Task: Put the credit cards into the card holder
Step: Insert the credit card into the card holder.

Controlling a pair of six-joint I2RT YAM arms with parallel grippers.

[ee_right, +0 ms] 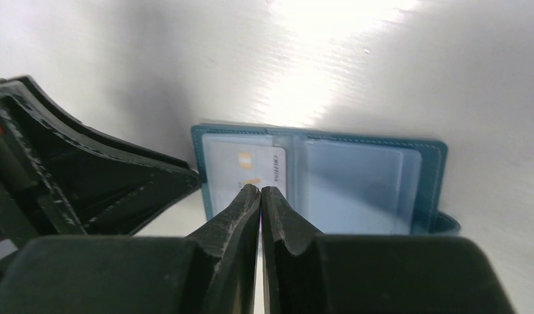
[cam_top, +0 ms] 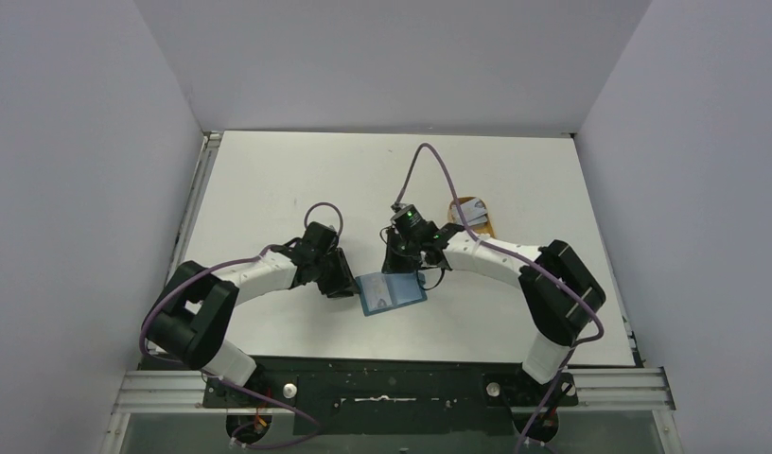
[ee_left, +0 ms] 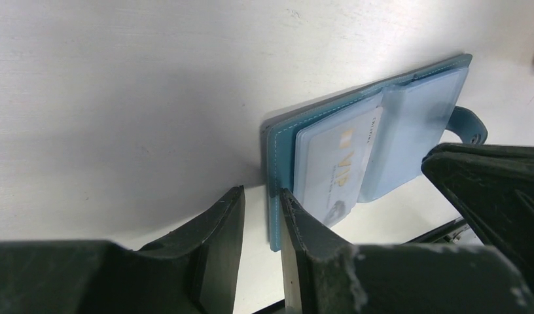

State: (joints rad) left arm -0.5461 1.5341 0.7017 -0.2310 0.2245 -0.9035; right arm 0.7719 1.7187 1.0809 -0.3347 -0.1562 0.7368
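The left gripper (ee_left: pixel 261 193) is held slightly parted, with bare table (ee_left: pixel 120 98) seen through the gap and one finger (ee_left: pixel 297 222) set against the left edge of the card holder (ee_left: pixel 408 124). The card holder is laid open and flat between the two grippers, near the table's front. A whitish credit card (ee_left: pixel 336 167) is seen in its left clear sleeve. The right gripper (ee_right: pixel 260 190) is clenched to a thin slit at that card's far edge; whether the card is pinched cannot be told. Further right, more cards (cam_top: pixel 471 210) are lying in an orange tray (cam_top: pixel 489 228).

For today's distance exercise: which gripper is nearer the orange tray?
Right. The right gripper is at the card holder, left of the orange tray; the left gripper is farther away, at the holder's left edge.
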